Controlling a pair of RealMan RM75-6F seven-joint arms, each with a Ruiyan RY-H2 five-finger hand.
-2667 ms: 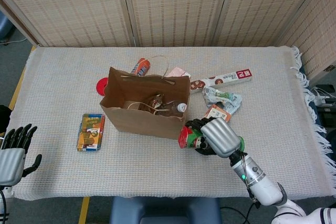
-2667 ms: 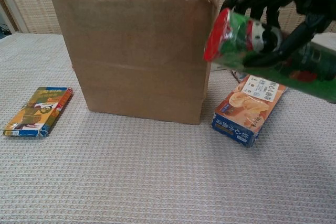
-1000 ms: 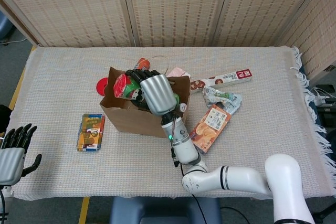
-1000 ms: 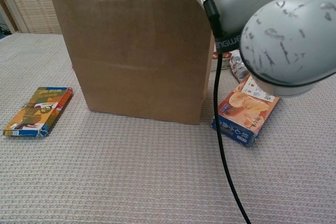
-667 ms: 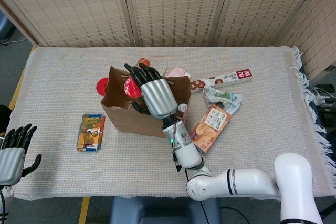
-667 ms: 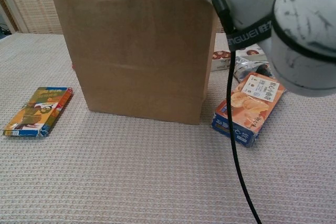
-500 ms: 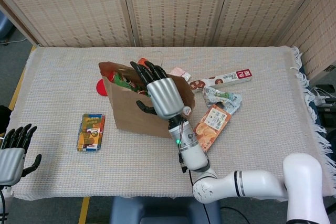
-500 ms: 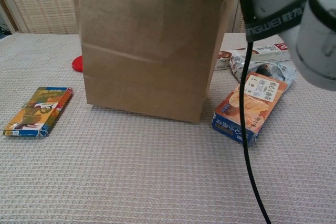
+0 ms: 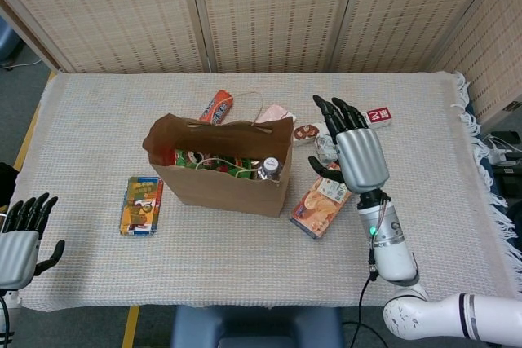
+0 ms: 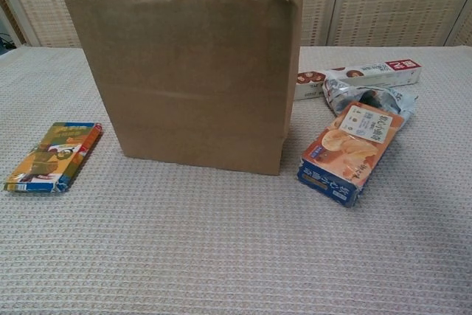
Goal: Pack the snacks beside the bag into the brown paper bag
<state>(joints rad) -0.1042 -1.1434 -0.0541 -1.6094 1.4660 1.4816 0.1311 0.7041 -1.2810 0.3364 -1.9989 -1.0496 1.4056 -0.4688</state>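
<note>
Nearest the robot, left hand sits at the table's front-left corner, fingers apart, holding nothing. Right hand hovers w/ fingers spread over the snack pile on the right, also grasping nothing (only the head view shows either hand).

Next out: flat colourful box lies well left of the bag, and orange cracker box lies just beside the bag's right wall, tilted. Brown paper bag stands upright mid-table, mouth open; inside it a green-red packet and a bottle cap show, so part of the job looks done.

Behind the cracker box: crinkly silver wrapper, then a long white box w/ a red end. Beyond the bag, a red tube snack and a pink packet close to the back rim.

Risks, as I judge it: bag is light and tall, so an arm brushing its rim on the way in could tip or shove it. Cracker box lies flat, so fingers may slide off its faces rather than get under it. Silver wrapper is slippery and partly tucked behind the box; grabbing one could drag the other. Back items are hidden behind the bag from the chest view, so reaching over could knock the bag.

Count: 1 bag, 2 hands, 6 snacks outside (3 boxes, 1 wrapper, 1 tube, 1 pink packet), at least 2 items inside.
</note>
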